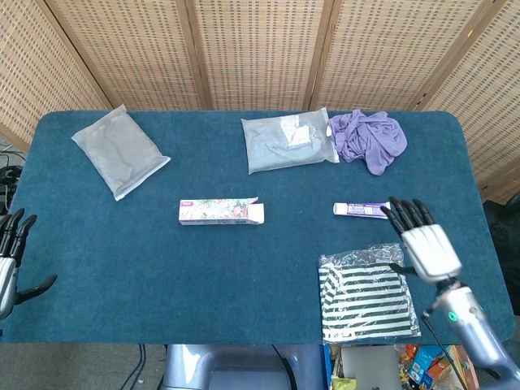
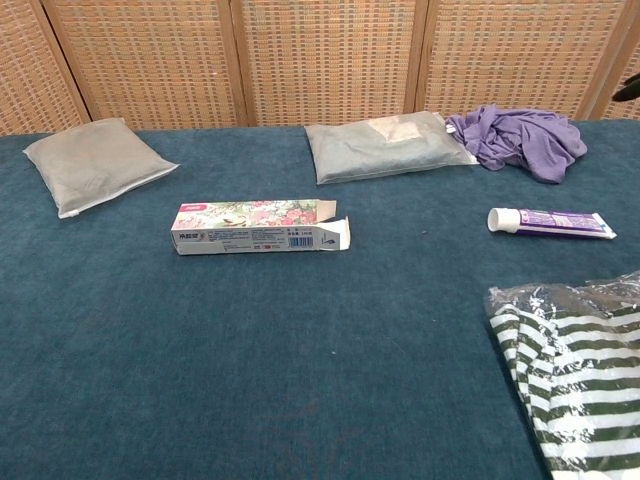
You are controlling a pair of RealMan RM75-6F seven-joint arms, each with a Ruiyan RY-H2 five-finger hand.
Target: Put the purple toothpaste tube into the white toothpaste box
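Note:
The purple toothpaste tube [image 1: 361, 210] [image 2: 552, 222] lies flat on the teal table, cap end to the left. The white flowered toothpaste box [image 1: 220, 212] [image 2: 258, 228] lies left of it, its end flap open toward the tube. My right hand [image 1: 420, 242] hovers open, fingers spread, just right of the tube's far end and above the striped bag; only a dark fingertip [image 2: 628, 90] shows in the chest view. My left hand [image 1: 10, 264] hangs open off the table's left edge, far from both.
A bagged striped garment [image 1: 367, 293] lies near the front edge below the tube. A purple cloth [image 1: 370, 140] and a grey packet [image 1: 289, 141] sit at the back; another grey packet [image 1: 120, 150] lies back left. Wicker screens stand behind the table [image 1: 162, 268].

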